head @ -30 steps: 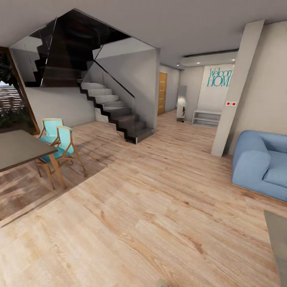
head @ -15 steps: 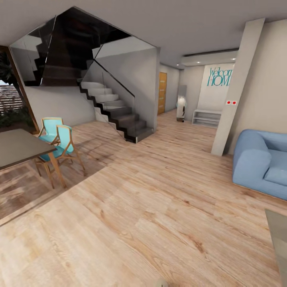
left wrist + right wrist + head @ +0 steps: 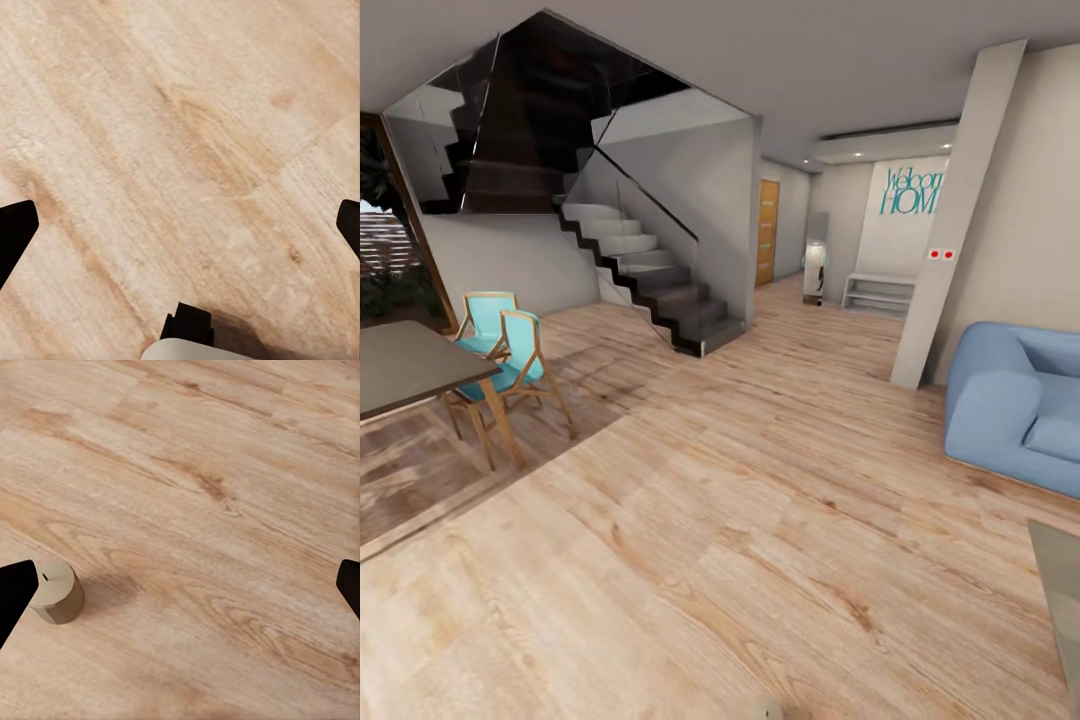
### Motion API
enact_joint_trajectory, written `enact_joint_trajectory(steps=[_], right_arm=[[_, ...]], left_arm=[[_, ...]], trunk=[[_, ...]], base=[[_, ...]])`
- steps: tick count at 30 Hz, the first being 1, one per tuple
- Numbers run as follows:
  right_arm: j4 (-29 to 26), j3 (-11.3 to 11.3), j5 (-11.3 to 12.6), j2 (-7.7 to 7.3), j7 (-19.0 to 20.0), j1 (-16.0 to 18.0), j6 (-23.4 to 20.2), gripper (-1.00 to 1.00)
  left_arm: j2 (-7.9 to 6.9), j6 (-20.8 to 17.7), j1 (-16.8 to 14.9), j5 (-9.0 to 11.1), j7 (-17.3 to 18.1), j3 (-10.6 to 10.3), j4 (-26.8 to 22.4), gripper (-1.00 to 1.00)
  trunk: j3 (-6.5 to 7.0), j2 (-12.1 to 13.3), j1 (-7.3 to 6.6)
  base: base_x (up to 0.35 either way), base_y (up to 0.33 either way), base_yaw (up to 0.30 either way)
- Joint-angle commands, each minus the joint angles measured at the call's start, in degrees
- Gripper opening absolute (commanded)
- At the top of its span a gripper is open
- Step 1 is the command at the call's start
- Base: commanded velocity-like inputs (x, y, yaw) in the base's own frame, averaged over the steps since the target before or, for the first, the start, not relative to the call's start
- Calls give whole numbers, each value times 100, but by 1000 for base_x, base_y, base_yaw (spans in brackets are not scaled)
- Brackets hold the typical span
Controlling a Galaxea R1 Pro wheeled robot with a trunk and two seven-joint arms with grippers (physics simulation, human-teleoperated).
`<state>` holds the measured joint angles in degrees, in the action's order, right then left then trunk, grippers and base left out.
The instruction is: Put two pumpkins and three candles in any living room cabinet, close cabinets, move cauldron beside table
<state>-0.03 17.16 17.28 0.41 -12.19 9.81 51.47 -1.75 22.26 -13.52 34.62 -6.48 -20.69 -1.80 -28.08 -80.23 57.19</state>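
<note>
Your right wrist camera shows one candle (image 3: pixel 58 592) standing upright on the wooden floor (image 3: pixel 210 510), wick tip pointing up, touching nothing. Your right hand (image 3: pixel 180 589) hangs above the floor with fingers spread wide, holding nothing. Your left hand (image 3: pixel 180 229) is likewise spread apart over bare floor, empty.

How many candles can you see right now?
1. A single candle stands upright on the wooden floor in the right wrist view, beside one fingertip of the open right gripper. The other two may be out of frame.
</note>
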Motion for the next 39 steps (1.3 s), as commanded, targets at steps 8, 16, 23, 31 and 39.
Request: enact_joint_trajectory(steps=[8,16,23,31,39], right_arm=[[3,50,38,10,-26,3,12,100],[-1513,34,70,23,-63,17,-5,100],[-2488,25,87,34,-222,566,-1310,100],[-2560,-161,295,38,-248,2039,-3247,100],[-2404,-244,878,55,-340,3503,-5618,100]], left_arm=[[-1,0,-1,10,-38,-51,-5,100],[-33,-287,-1,-6,-151,-87,-1130,100],[-78,-1697,4,-27,-1619,-84,-3388,100],[-79,-3470,5,-30,-2408,7,-6228,100],[206,-5087,-691,68,-2703,792,-7155,100]], trunk=[[-150,-325,176],[-294,-646,352],[-419,-927,506],[-563,-1248,681],[-707,-1569,857]], base=[[0,0,0],[0,0,0],[0,0,0],[0,0,0],[0,0,0]])
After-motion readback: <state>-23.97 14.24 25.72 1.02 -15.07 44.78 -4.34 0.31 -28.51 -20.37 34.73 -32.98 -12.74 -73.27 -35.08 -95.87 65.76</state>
